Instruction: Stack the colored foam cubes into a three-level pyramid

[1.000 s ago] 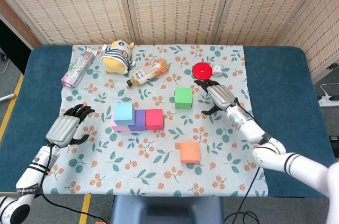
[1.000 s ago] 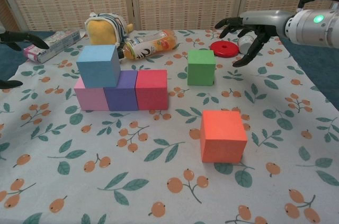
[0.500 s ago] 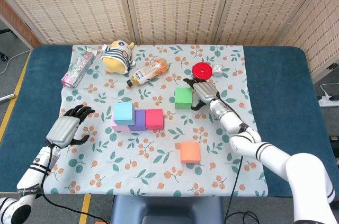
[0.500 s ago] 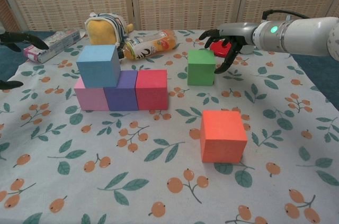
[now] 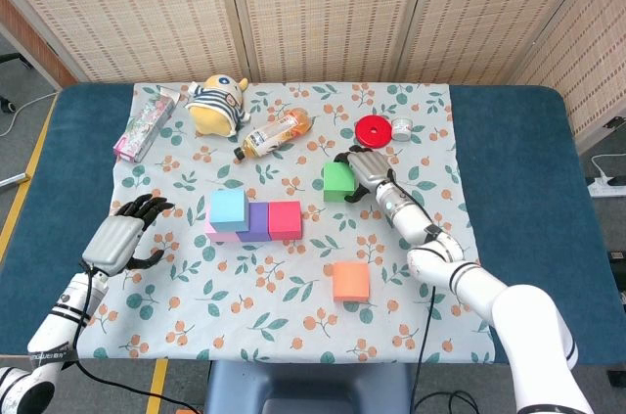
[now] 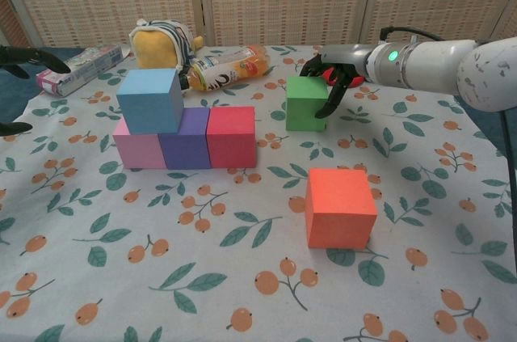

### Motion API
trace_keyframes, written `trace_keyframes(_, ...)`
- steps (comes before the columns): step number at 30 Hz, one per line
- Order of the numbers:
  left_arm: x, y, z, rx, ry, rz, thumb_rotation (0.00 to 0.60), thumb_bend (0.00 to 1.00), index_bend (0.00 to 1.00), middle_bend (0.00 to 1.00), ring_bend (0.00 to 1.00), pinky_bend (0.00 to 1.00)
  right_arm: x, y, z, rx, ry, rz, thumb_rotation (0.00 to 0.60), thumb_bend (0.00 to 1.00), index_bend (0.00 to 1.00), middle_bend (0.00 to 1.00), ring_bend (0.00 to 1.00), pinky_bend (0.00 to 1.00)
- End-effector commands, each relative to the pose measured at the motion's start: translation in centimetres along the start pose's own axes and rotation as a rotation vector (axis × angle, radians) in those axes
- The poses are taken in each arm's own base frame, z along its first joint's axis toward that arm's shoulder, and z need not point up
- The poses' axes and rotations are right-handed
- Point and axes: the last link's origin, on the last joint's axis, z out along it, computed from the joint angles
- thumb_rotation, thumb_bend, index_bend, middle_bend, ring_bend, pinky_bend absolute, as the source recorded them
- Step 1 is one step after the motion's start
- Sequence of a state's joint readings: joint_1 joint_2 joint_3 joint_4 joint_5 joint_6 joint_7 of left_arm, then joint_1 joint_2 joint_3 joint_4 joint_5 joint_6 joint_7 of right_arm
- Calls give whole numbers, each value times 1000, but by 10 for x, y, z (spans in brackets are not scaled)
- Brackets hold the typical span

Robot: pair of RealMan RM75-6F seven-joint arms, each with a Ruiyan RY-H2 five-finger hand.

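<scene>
Right hand (image 6: 331,82) at green cube (image 6: 306,103), fingers draped over its top and right side; firm grip cannot be told. Cube sits on desk cloth (image 6: 242,277), right of the pink-purple-magenta row (image 6: 186,148). Left hand (image 5: 119,238) open, well apart.

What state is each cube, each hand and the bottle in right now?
Blue cube: stacked on pink cube and purple cube.
Magenta cube: in the base row, nothing on top.
Green cube: on the cloth.
Orange cube: on the cloth, alone.
Right hand: fingers curled around the green cube.
Left hand: open, holding nothing.
Bottle: lying on its side.
</scene>
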State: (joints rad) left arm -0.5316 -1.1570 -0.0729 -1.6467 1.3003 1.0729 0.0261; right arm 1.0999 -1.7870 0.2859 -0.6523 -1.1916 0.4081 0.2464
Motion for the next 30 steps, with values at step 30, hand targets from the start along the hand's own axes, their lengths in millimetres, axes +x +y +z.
trace_keyframes(30,-7,7,1,-12,-14,31,600,316,168,107,54,173,51,-89,-80,259,-23,-8,600,112,408,373,218,187)
